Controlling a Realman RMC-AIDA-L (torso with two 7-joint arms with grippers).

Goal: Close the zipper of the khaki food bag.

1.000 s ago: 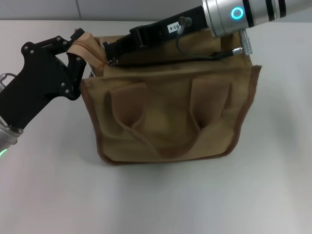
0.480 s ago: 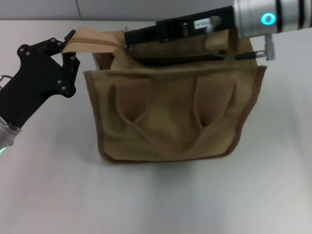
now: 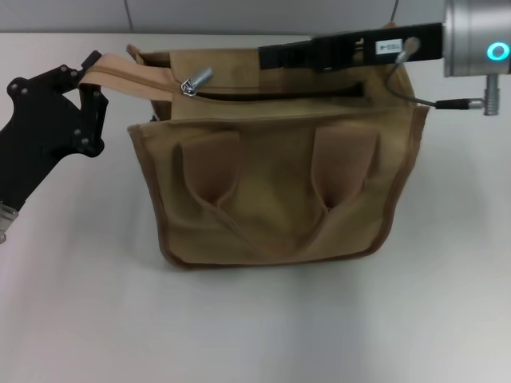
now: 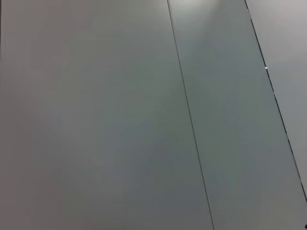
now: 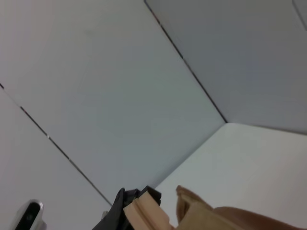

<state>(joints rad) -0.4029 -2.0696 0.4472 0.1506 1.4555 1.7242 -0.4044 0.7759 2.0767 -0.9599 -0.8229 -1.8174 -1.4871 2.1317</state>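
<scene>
The khaki food bag point(image 3: 271, 187) stands upright in the middle of the white table, its two loop handles hanging down the front. The zipper's silver slider point(image 3: 194, 81) lies free at the bag's top left corner. A dark slit point(image 3: 279, 95) runs along the top to the right of it. My left gripper point(image 3: 94, 68) is shut on the zipper's tan fabric tail point(image 3: 128, 72) and holds it stretched out to the left. My right gripper point(image 3: 267, 54) hovers over the back of the top, right of the slider and apart from it. The tail point(image 5: 144, 213) also shows in the right wrist view.
The white table point(image 3: 263, 319) spreads in front of and beside the bag. A grey panelled wall point(image 4: 144, 115) fills the left wrist view. A black cable point(image 3: 415, 97) hangs from my right arm over the bag's right top corner.
My right gripper has left the slider and drawn back to the right along the bag's top. My left gripper has shifted left with the tail. The slider now lies free at the left end.
</scene>
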